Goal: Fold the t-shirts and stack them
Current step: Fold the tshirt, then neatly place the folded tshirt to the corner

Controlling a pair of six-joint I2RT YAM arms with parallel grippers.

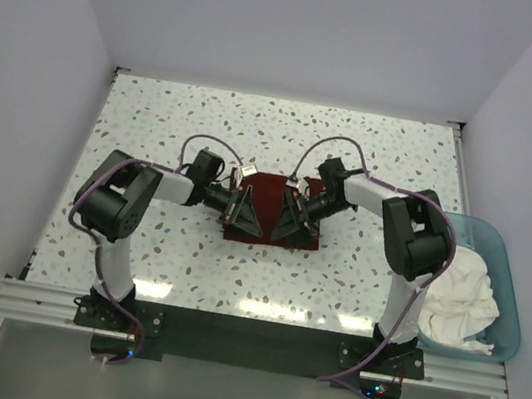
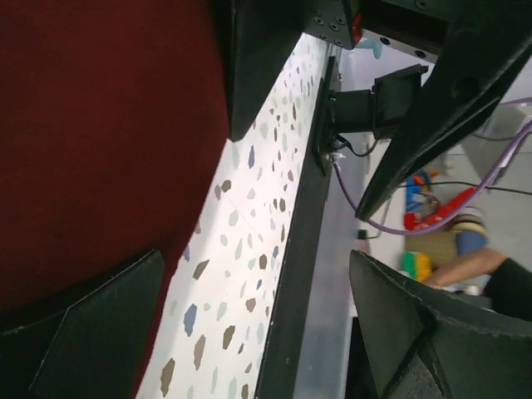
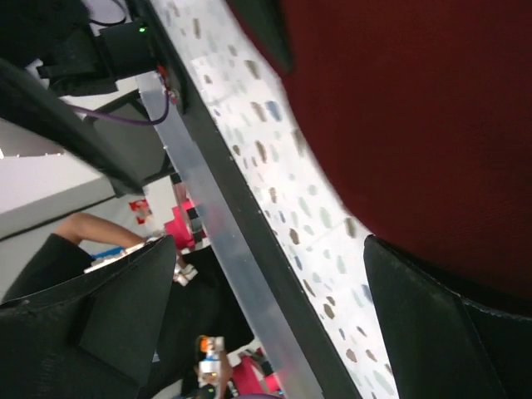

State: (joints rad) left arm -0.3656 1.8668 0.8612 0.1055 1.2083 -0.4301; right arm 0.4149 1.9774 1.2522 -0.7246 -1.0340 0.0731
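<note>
A dark red t-shirt [image 1: 273,193] lies folded into a small rectangle on the speckled table [image 1: 376,146], between the two arms. My left gripper [image 1: 241,209] hangs open over its left part, and my right gripper [image 1: 294,218] hangs open over its right part. In the left wrist view the left gripper [image 2: 249,274] is spread wide with nothing between its fingers, and the red shirt [image 2: 100,125] lies to one side. In the right wrist view the right gripper [image 3: 268,249] is just as wide and empty beside the red shirt [image 3: 416,108]. A white t-shirt [image 1: 460,286] sits crumpled in the tub.
A light blue plastic tub [image 1: 513,306] stands at the table's right edge, beside the right arm's base. The black front rail [image 2: 291,249] of the table runs along its near edge, away from the shirt. White walls enclose the table on three sides.
</note>
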